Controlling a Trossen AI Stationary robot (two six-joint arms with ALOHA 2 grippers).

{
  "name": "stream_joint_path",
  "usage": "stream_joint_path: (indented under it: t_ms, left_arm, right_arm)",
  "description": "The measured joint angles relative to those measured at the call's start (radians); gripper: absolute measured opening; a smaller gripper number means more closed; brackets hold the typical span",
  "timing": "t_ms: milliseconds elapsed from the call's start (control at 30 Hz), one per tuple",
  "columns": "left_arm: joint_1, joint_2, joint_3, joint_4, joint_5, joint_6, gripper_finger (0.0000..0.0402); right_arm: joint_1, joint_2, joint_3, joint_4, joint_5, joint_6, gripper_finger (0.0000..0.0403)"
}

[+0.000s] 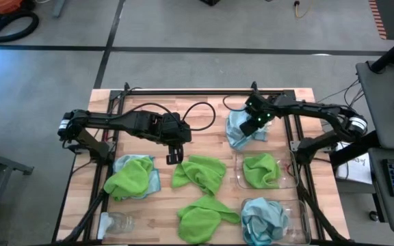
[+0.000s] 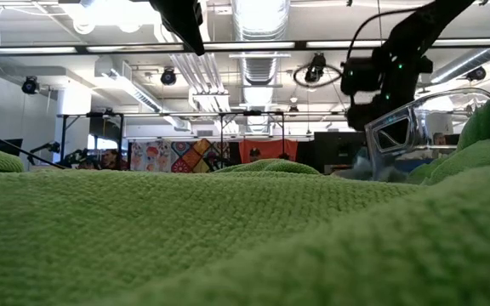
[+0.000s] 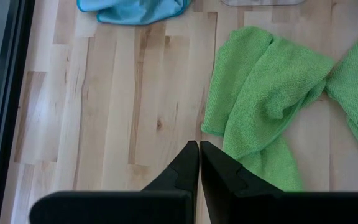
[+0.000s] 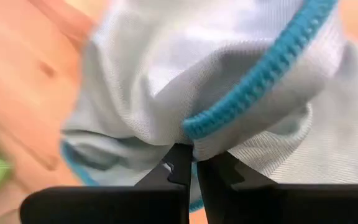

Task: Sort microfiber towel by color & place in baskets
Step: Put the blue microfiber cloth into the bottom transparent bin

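Two grippers | right gripper [image 4: 193, 163] pinches the pale blue towel [image 1: 239, 129] beside the far basket [image 1: 291, 179] holding a green towel [image 1: 261, 170] | left gripper [image 3: 199, 163] closed, empty, over bare wood table [image 3: 117, 118].

There is no text, label, brand, number or sign that can be read in any of the four views. In the low view, some colourful panels [image 2: 181, 155] hang far back in the room, but they show only patterns and no letters can be made out on them. In the high view, the sheet of paper [image 1: 358, 166] next to the table carries some marks, but they are too small to read.
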Motion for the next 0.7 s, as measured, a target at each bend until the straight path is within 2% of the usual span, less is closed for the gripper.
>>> stream_joint_path:
  t_ms: [267,700]
  left_arm:
    - [0.000,0.000,0.000,0.000,0.000,0.000,0.0000]
    - [0.000,0.000,0.000,0.000,0.000,0.000,0.0000]
  right_arm:
    - [0.004,-0.168,0.057,-0.001,-0.076,0.020,0.0012]
    - [0.004,-0.398,0.151,-0.006,-0.126,0.058,0.0012]
